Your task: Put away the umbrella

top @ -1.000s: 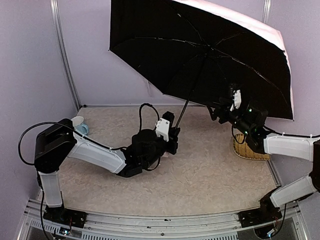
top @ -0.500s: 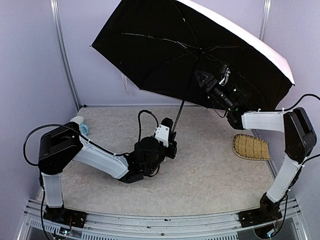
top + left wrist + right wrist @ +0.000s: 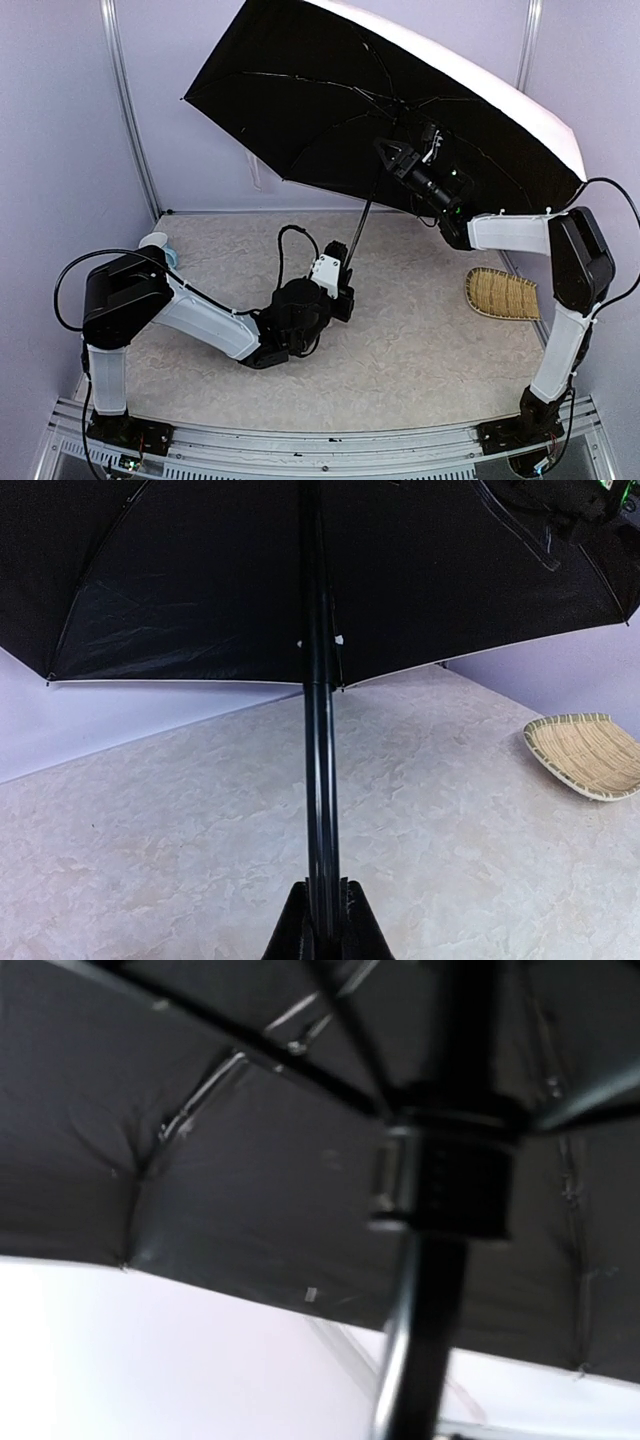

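Note:
The umbrella (image 3: 330,90) is open, its black lining facing down and a pale rim along the top right. Its thin black shaft (image 3: 320,760) slants up from my left gripper (image 3: 345,252), which is shut on the shaft's lower end; the fingers (image 3: 300,925) press it from both sides. My right gripper (image 3: 392,155) is raised under the canopy, right at the shaft below the black runner (image 3: 445,1180). In the right wrist view the shaft and runner fill the frame, blurred, and no fingers show. The handle is hidden.
A woven straw tray (image 3: 503,293) lies on the mat at the right, also visible as the tray (image 3: 590,755) in the left wrist view. A small white and blue cup (image 3: 160,245) sits at the back left. Lilac walls and metal posts close in the table.
The right arm has lifted from above the straw tray up to the shaft under the canopy. The canopy has swung left and tilted. The left gripper keeps its hold.

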`<state>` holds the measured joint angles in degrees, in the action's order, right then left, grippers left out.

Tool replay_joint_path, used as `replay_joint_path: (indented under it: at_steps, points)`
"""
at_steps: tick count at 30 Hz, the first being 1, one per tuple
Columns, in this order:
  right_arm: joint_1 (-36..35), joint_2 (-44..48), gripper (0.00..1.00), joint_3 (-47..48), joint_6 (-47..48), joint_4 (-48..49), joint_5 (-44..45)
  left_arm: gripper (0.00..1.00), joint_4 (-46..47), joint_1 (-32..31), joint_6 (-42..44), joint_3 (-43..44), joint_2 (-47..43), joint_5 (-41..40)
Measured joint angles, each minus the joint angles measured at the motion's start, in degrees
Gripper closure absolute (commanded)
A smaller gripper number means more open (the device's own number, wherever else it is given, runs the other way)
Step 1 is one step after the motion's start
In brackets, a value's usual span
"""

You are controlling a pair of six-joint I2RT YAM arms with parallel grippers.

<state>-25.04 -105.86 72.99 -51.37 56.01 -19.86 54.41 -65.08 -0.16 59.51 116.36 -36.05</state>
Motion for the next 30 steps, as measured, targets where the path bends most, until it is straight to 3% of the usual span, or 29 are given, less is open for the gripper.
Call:
replay_joint_path:
  at_steps: [3, 6, 7, 9, 10, 12, 16, 20, 28, 30]
  points:
    - [-0.04, -0.48, 0.99, 1.03, -0.44, -0.9, -0.35, 1.0, -0.02, 0.0, -0.04, 0.02, 0.09, 0.07]
    - [-0.04, -0.81, 1.0, 1.53, -4.0, -2.36, -0.46, 0.98, -0.76, 0.11, -0.44, -0.09, 0.11, 0.59]
    - [-0.13, -0.81, 1.0, 1.55, -4.04, -2.47, -0.5, 0.86, -0.98, 0.28, -0.72, -0.48, 0.13, 1.2]
    - [-0.42, -0.81, 1.0, 1.55, -4.0, -2.97, -0.96, 0.54, -0.79, 0.5, -1.55, -1.79, -0.39, 3.41]
    - [-0.42, -0.81, 1.0, 1.55, -3.65, -3.43, -1.4, 0.43, -0.76, 0.72, -1.49, -2.73, -1.14, 6.03]
    - [-0.42, -0.81, 1.0, 1.55, -2.27, -4.28, -3.06, 0.33, -0.87, 1.44, -2.84, -5.01, -3.43, 13.03]
    - [-0.37, -0.63, 1.0, 1.53, -0.92, -4.31, -7.5, 0.26, 0.09, 5.75, -9.57, -8.13, -8.96, 30.97]
    - [-0.74, 0.42, 1.0, 0.85, -1.46, -2.62, -11.76, 0.25, 4.17, 12.83, -17.0, -7.87, -9.92, 44.81]
    - [-3.17, 2.49, 1.0, 0.31, -3.37, 1.11, -16.37, 0.29, 7.98, 13.99, -23.3, -5.51, -6.03, 61.24]
    - [-3.5, 2.67, 1.0, 0.31, -3.61, 1.79, -16.85, 0.34, 8.92, 13.73, -24.13, -5.49, -5.62, 63.84]
